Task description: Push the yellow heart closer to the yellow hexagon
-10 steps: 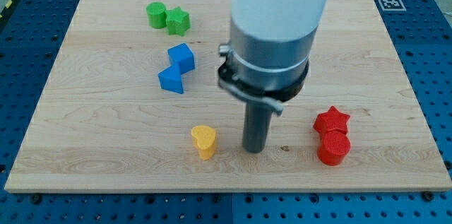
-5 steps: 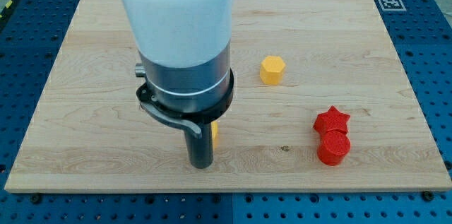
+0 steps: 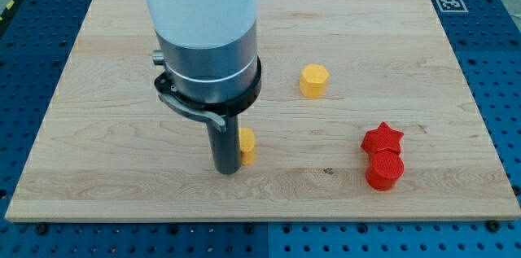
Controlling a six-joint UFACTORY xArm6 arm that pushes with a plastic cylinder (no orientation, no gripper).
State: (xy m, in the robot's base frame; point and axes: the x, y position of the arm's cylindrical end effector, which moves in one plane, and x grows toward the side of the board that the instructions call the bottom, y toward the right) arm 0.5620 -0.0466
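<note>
the wooden board [image 3: 98, 128] is seen lying on a blue perforated surface [image 3: 24, 38]. my tip [image 3: 225, 168] is set down on the board left of centre, touching the left side of the yellow heart [image 3: 247, 146], which is mostly hidden behind the rod. no claw is carried, only the rod. the yellow hexagon [image 3: 313, 80] is found up and to the right, well apart. a red star [image 3: 383, 139] and a red cylinder [image 3: 384, 171] are placed touching near the right edge
</note>
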